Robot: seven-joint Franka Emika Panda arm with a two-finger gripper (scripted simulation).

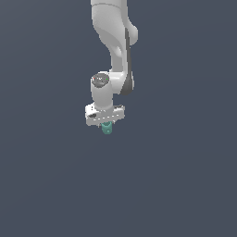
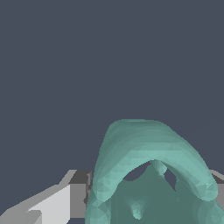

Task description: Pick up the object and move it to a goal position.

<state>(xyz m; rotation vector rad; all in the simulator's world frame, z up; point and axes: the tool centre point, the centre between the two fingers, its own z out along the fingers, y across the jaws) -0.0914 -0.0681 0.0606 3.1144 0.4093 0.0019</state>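
The white gripper points straight down. Its fingers pinch the teal object between them.

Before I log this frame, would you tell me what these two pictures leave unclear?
- Fingertips: in the exterior view the gripper is too small to show them against the object.
- Object's shape: in the wrist view the object is cut off by the frame edge.
- Goal position: no marker shows in either view.
- Support surface: only a uniform dark background shows.

Glossy white arm, dark seams.
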